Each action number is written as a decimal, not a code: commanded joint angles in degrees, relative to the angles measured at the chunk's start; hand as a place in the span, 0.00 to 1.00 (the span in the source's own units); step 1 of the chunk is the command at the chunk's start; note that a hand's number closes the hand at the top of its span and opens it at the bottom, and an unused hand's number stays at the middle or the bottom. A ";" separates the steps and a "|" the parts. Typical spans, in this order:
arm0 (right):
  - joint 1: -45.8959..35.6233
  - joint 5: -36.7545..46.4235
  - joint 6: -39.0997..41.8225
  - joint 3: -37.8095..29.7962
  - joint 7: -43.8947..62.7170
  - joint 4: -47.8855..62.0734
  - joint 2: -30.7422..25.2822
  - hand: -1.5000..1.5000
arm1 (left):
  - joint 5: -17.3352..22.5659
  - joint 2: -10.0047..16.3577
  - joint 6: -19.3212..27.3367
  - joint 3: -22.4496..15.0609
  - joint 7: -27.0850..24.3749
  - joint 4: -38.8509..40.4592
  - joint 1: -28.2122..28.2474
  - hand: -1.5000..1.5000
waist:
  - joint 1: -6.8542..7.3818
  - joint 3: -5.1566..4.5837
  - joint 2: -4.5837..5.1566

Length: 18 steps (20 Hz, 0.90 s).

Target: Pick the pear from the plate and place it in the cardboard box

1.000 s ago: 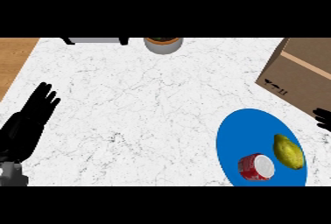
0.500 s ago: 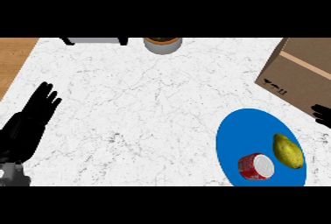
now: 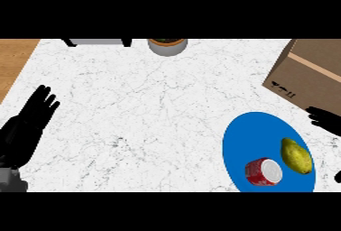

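A yellow-green pear [image 3: 296, 155] lies on the right part of a blue plate [image 3: 246, 140] at the lower right of the counter. A red can [image 3: 264, 172] stands upright on the same plate, left of the pear. The cardboard box [image 3: 310, 72] stands at the upper right, cut off by the view's edge. My right hand [image 3: 325, 119] shows only as fingertips at the right edge, between box and plate, above the pear and apart from it. My left hand [image 3: 26, 128] rests open at the left edge, fingers up.
A grey pot with a brown rim [image 3: 167, 45] stands at the counter's far edge, with a dark-legged object [image 3: 96, 42] to its left. Wooden floor [image 3: 16, 58] shows beyond the counter's left edge.
My right hand's fingertips have crept further into view from the right edge, toward the plate. The left hand, pear and can have stayed put.
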 commanded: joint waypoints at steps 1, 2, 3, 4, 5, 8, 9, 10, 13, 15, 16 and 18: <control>1.13 2.90 -0.01 -0.78 0.44 -1.15 2.20 0.00 | -0.63 -0.90 -1.81 0.28 0.46 -1.77 1.17 0.50 | 0.02 0.02 0.01; 2.16 2.93 -0.25 -0.64 1.24 -2.22 3.20 0.00 | -1.26 -1.83 0.01 -0.11 1.67 -2.11 -0.19 0.50 | -0.06 0.02 0.00; -0.37 2.71 2.33 -2.18 1.08 0.44 0.94 0.00 | -2.21 -1.68 -2.89 0.85 -4.00 3.83 0.76 0.50 | 0.01 0.01 0.05; 1.06 3.35 2.35 -2.52 0.74 -0.89 0.82 0.00 | -2.81 -2.34 1.32 -0.68 3.75 -3.17 -0.66 0.50 | -0.02 0.03 0.00; 2.11 4.82 0.93 -1.88 0.30 -2.64 2.20 0.00 | -3.88 -3.99 1.27 -1.16 1.00 -2.90 1.53 0.50 | -0.02 0.02 0.00; -1.19 5.74 2.29 -2.18 1.60 -0.28 2.83 0.00 | -5.36 -5.26 0.85 -2.01 -0.55 -4.32 3.83 0.50 | 0.19 0.03 0.01; 0.52 9.14 0.75 -0.90 -3.84 1.60 3.10 0.00 | -4.69 -4.22 -0.73 -0.21 -3.36 6.90 -3.59 0.50 | -0.09 0.03 0.12; -1.84 8.04 2.74 -2.24 0.33 1.66 2.42 0.00 | -5.46 -4.70 1.21 -1.10 0.79 -3.48 0.98 0.50 | 0.17 0.03 0.03; 0.85 6.26 2.99 -3.54 2.55 -2.99 3.72 0.00 | -4.23 -4.42 1.83 -0.21 5.18 -4.43 -1.33 0.50 | -0.09 0.02 -0.03; 2.21 7.49 3.85 -2.82 2.42 -5.14 4.54 0.00 | -3.79 -4.21 -1.75 1.07 0.64 -2.56 1.59 0.50 | -0.03 0.01 -0.02; 6.71 6.45 2.77 -3.17 3.53 -10.15 5.19 0.00 | -4.53 -4.00 -2.09 1.21 -0.18 -3.57 3.75 0.50 | -0.21 0.00 -0.08; -2.58 10.83 2.52 -1.89 1.69 0.33 6.28 0.00 | -4.11 -4.89 -1.02 1.19 1.49 -0.88 -0.55 0.50 | 0.23 0.04 0.10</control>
